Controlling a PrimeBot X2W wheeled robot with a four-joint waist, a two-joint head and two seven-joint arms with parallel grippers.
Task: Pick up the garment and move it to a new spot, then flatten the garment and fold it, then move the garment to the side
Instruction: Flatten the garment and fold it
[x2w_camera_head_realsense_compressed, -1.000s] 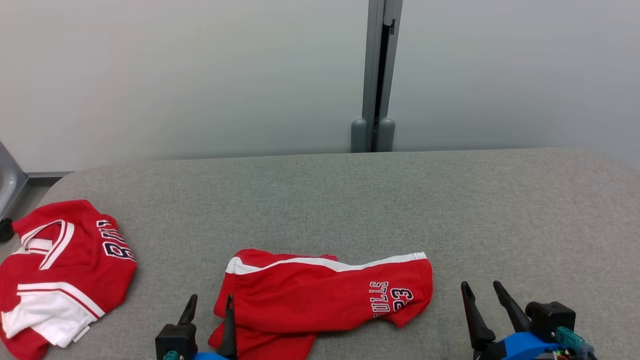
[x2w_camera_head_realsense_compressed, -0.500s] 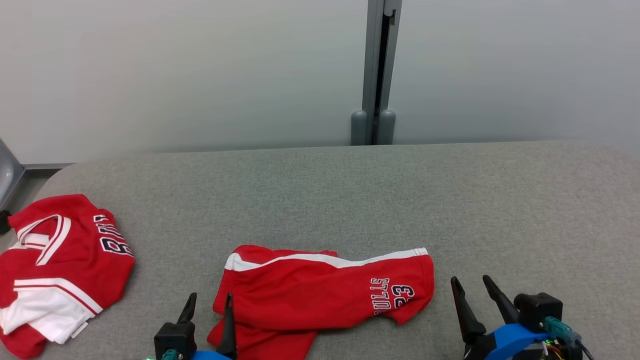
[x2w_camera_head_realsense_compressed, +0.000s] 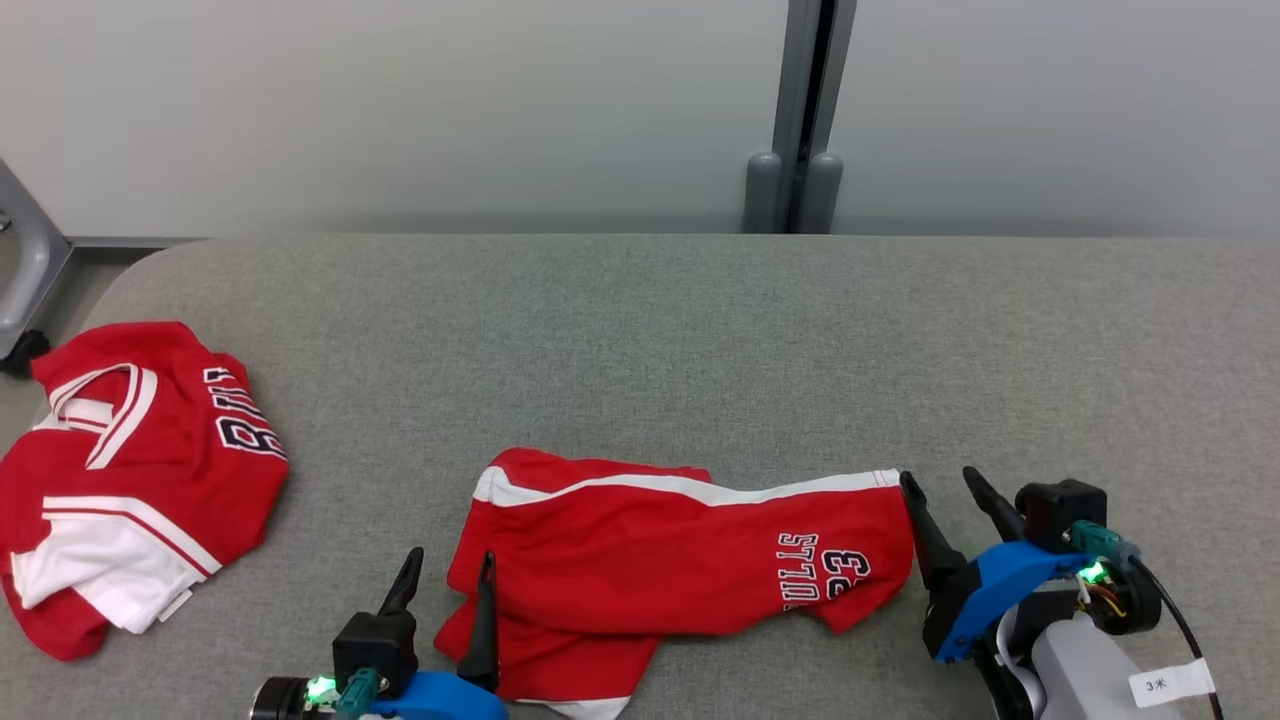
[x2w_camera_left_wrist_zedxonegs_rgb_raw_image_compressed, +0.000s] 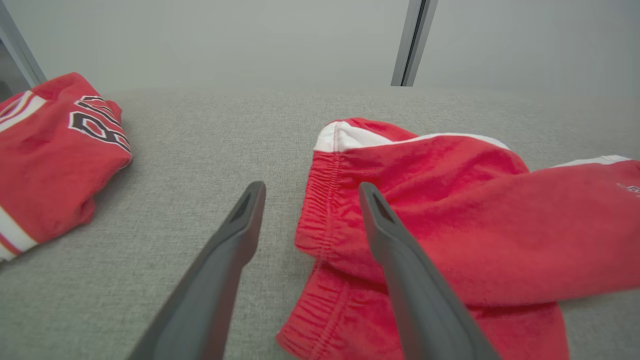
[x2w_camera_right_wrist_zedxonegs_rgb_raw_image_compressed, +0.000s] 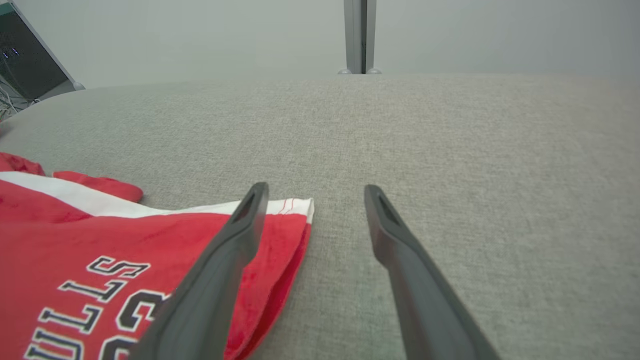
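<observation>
The garment, red shorts (x2w_camera_head_realsense_compressed: 680, 560) with a white side stripe and "BULLS 23" print, lies crumpled on the grey table (x2w_camera_head_realsense_compressed: 700, 340) near its front. My left gripper (x2w_camera_head_realsense_compressed: 450, 555) is open at the waistband end; in the left wrist view its fingers (x2w_camera_left_wrist_zedxonegs_rgb_raw_image_compressed: 311, 186) straddle the elastic edge of the shorts (x2w_camera_left_wrist_zedxonegs_rgb_raw_image_compressed: 450, 200), the right finger over the cloth. My right gripper (x2w_camera_head_realsense_compressed: 937, 475) is open at the leg hem; in the right wrist view it (x2w_camera_right_wrist_zedxonegs_rgb_raw_image_compressed: 316, 186) straddles the hem corner of the shorts (x2w_camera_right_wrist_zedxonegs_rgb_raw_image_compressed: 100, 235), its left finger above the fabric.
A folded red and white jersey (x2w_camera_head_realsense_compressed: 150, 470) lies at the table's left edge, also the jersey (x2w_camera_left_wrist_zedxonegs_rgb_raw_image_compressed: 45, 145) in the left wrist view. A grey post (x2w_camera_head_realsense_compressed: 800, 110) stands behind the table against the pale wall. A metal frame leg (x2w_camera_head_realsense_compressed: 25, 260) stands at far left.
The head camera has shifted, so the whole scene sits differently. My right gripper has moved in toward the shorts' hem corner. The left gripper keeps its place at the waistband.
</observation>
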